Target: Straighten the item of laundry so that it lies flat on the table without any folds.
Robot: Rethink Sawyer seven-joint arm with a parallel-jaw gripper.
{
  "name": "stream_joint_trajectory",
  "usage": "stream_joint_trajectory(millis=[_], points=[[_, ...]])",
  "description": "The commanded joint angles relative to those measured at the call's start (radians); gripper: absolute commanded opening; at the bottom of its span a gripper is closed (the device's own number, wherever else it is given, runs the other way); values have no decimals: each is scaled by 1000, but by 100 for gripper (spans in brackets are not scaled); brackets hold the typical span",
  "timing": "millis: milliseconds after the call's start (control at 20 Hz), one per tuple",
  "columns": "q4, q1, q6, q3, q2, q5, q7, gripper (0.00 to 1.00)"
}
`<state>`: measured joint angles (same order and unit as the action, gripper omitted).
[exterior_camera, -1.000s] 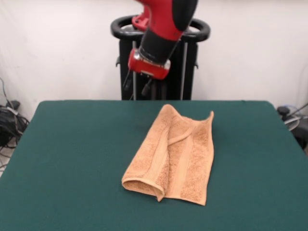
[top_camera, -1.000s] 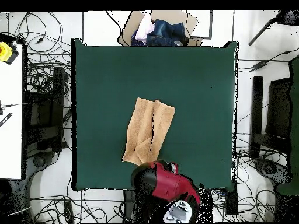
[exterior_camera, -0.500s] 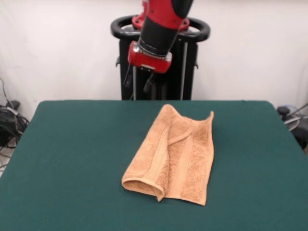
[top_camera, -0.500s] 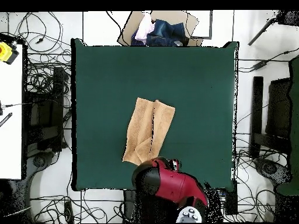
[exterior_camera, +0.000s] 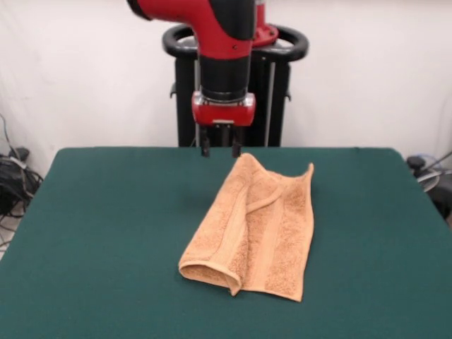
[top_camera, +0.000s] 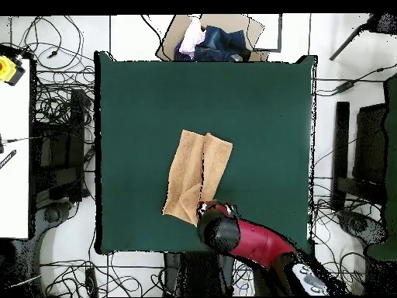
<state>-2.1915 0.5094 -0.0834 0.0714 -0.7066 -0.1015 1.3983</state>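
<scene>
The item of laundry (exterior_camera: 256, 227) is a peach terry towel folded lengthwise, one long side lapped over the middle, with one far corner curled up. It lies near the middle of the dark green table (exterior_camera: 106, 240). In the overhead view the towel (top_camera: 194, 174) runs at a slight slant, and the red arm covers part of its end nearest the robot. My gripper (exterior_camera: 219, 150) points straight down, open, with two dark fingertips apart, above the far end of the towel and holding nothing. From above, the arm hides the gripper.
A box of mixed clothes (top_camera: 208, 40) sits past the table edge opposite the robot. Cables litter the floor on both sides. A white bench (top_camera: 14, 147) stands to the left in the overhead view.
The arm has swung from a tilted pose to vertical, bringing the gripper over the towel's far end. The towel has not moved.
</scene>
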Motion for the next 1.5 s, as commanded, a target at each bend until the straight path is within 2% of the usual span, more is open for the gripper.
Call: stream_joint_trajectory(millis=[50,500,650,700,800,950,1200,1500], points=[[-81,65,34,304,8,-41,139,100],[-64,54,113,278,62,-99,160,100],[-34,24,132,242,89,-105,170,100],[-15,6,148,216,110,-109,172,100],[78,-52,195,127,220,-114,166,100],[239,-191,252,-42,390,-69,166,100],[364,-300,294,-155,526,26,183,100],[427,-368,287,-213,586,108,204,100]])
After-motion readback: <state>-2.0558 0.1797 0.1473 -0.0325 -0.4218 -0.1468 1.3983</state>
